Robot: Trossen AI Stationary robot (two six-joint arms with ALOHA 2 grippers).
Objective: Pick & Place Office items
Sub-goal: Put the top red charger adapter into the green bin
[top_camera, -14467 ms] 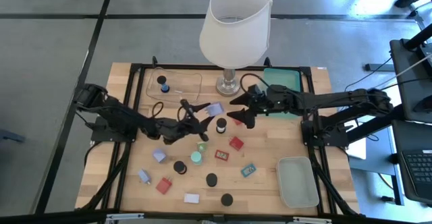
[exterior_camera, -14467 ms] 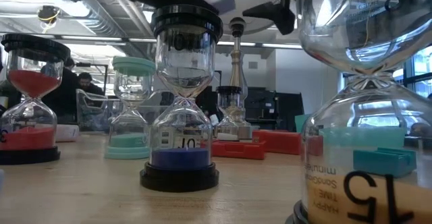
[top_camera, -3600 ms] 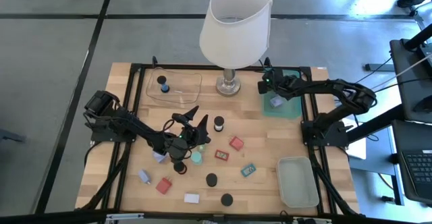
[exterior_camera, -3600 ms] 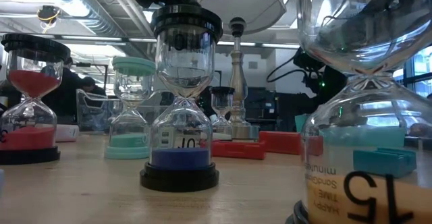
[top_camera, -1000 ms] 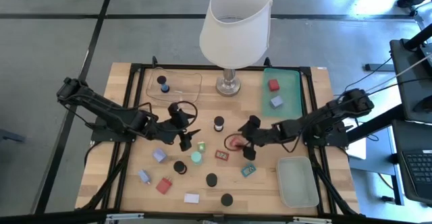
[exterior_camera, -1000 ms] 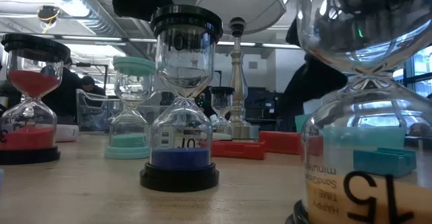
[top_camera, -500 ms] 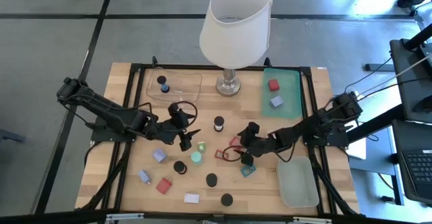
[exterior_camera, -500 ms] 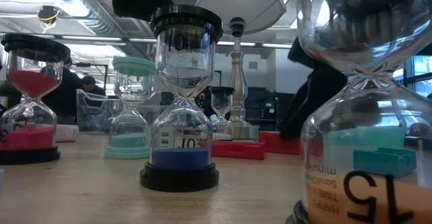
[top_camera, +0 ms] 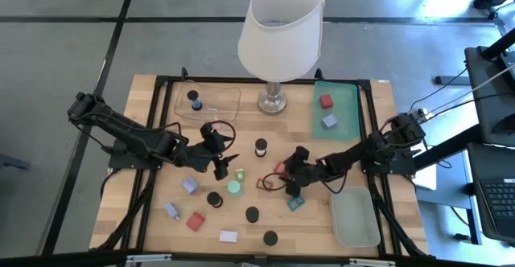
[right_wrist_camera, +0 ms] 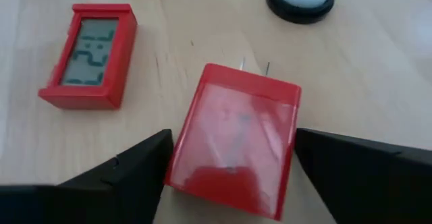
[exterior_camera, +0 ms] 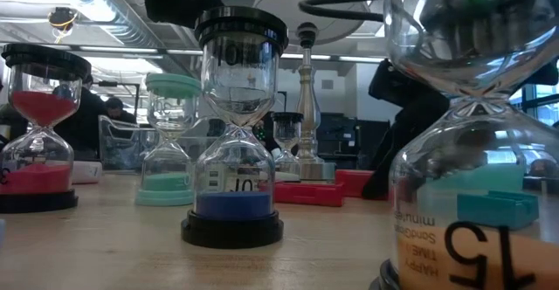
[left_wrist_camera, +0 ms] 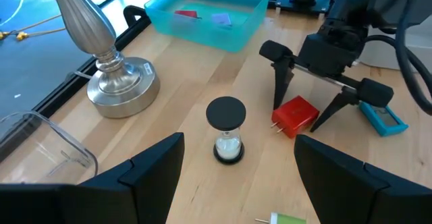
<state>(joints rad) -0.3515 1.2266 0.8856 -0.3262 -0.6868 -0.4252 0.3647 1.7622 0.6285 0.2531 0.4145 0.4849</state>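
A red plug block [top_camera: 278, 169] lies flat on the table's middle, its two prongs [right_wrist_camera: 253, 65] pointing toward the far edge. My right gripper [top_camera: 283, 176] is down over it, its fingers on the block's sides. My left gripper [top_camera: 224, 164] hangs open above the table to the left. Ahead of it stands a black-capped hourglass [left_wrist_camera: 226, 129], untouched. Other office items lie about: a red timer [right_wrist_camera: 91, 55], a teal timer [top_camera: 295, 203], black-capped hourglasses [top_camera: 252, 214], and little blocks [top_camera: 195, 220]. My right gripper pinches the red plug block by its two long sides [right_wrist_camera: 185, 150], near the end away from the prongs. The fingers [left_wrist_camera: 280, 89] slant down from the table's right and near side and lie across the block. The block lies flat on the table.
A big white-shaded lamp [top_camera: 278, 34] stands at the far middle. A green tray [top_camera: 348, 98] at the far right holds a red and a lavender block. A clear tray [top_camera: 221, 106] is at the far left, a grey one [top_camera: 354, 216] at the near right.
My right gripper has sunk toward the table and shifted a little toward the near edge, coming down around the red plug block, which has stayed in place.
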